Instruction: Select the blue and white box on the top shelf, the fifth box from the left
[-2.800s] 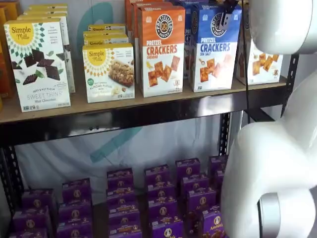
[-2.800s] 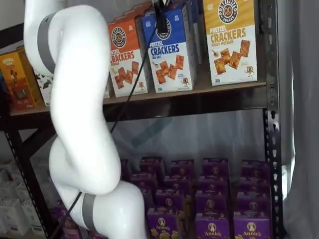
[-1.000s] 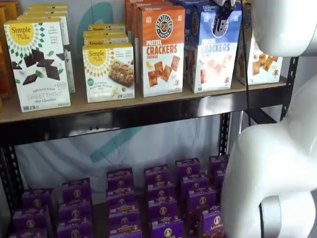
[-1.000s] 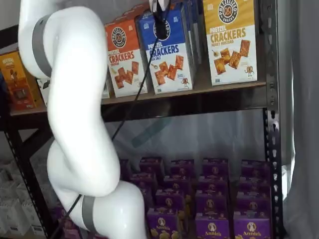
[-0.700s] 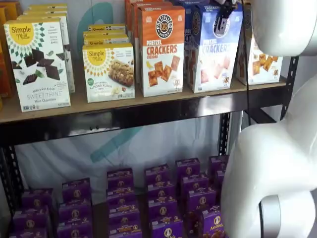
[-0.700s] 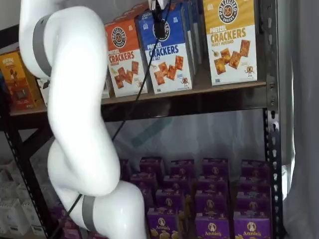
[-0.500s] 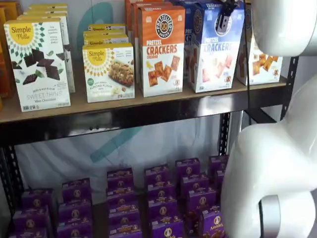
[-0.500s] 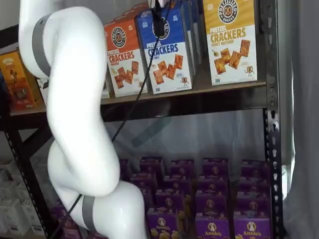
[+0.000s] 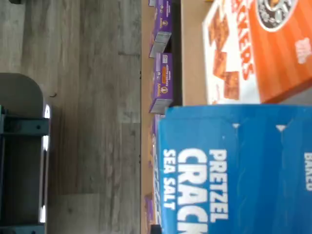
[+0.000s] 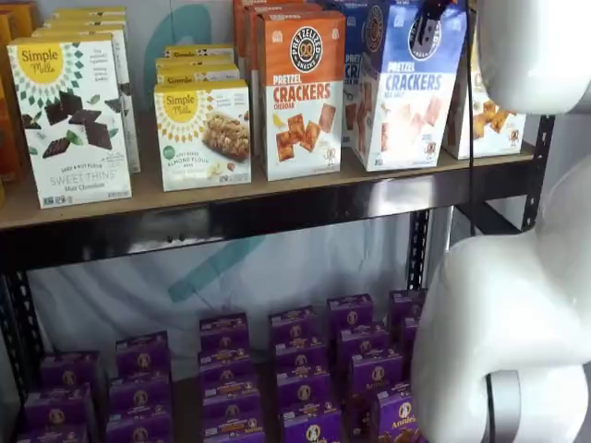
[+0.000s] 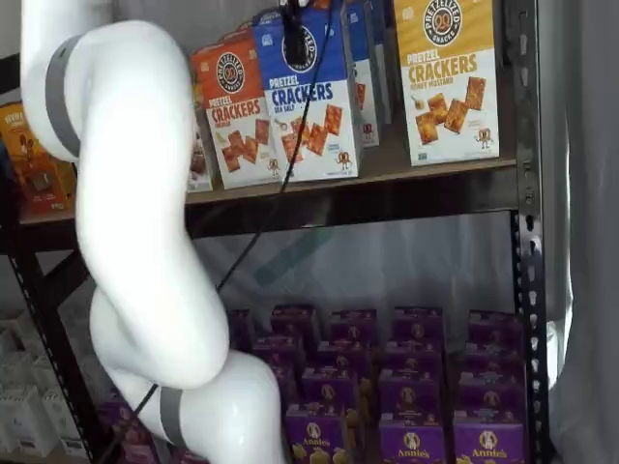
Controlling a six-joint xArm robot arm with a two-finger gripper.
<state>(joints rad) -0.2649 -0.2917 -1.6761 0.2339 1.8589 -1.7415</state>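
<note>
The blue and white box reads "PRETZEL CRACKERS SEA SALT" and stands tilted at the front of the top shelf, out of line with its row. It shows in both shelf views and fills the lower right of the wrist view close up. My gripper comes down over the box's top, with a black finger lying on the front face over the logo. It also shows in a shelf view. It is shut on the box.
The orange cheddar box stands just left of the blue one, the yellow-topped box to its right. More blue boxes stand behind. Simple Mills boxes are further left. Purple boxes fill the lower level. My white arm stands before the shelves.
The blue and white box has tipped and come forward and leftward out of its row with the gripper on it. My arm has shifted the same way.
</note>
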